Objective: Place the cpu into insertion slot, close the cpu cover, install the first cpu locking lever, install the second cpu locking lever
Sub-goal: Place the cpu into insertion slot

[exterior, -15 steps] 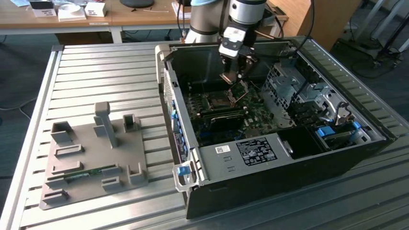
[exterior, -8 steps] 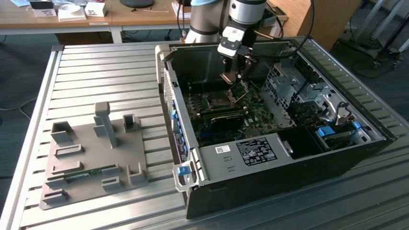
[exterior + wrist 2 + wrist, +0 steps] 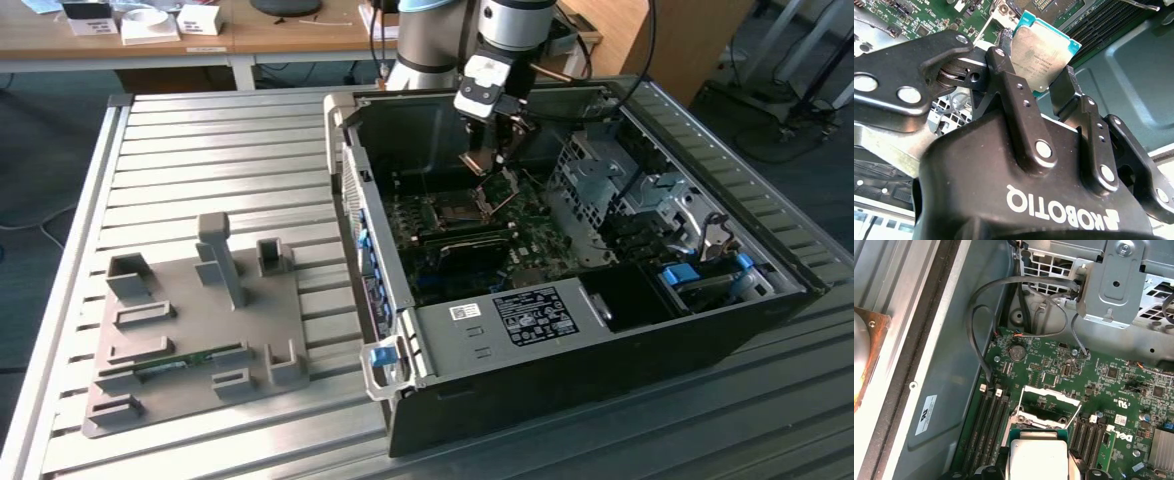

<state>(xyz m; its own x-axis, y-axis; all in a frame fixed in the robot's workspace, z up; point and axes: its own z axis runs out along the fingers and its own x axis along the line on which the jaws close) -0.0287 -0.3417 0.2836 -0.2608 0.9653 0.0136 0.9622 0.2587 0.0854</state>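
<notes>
My gripper (image 3: 486, 168) hangs inside the open grey computer case (image 3: 534, 360), over the motherboard. It is shut on the cpu (image 3: 1041, 50), a pale silvery square chip with a green edge, pinched by its sides between the two black fingers (image 3: 1024, 110). In the first wrist view the cpu (image 3: 1038, 457) sits just in front of the insertion slot (image 3: 1043, 415), apart from it. The cpu cover (image 3: 1050, 393), a thin silvery frame, stands lifted open over the slot. In the exterior view the insertion slot (image 3: 458, 212) lies just below the gripper.
Black memory slots (image 3: 990, 425) run beside the socket. Grey cables (image 3: 979, 335) loop along the case wall, and a metal drive cage (image 3: 627, 180) fills the exterior view's right. A grey fixture plate (image 3: 200, 330) lies on the ribbed table to the case's left.
</notes>
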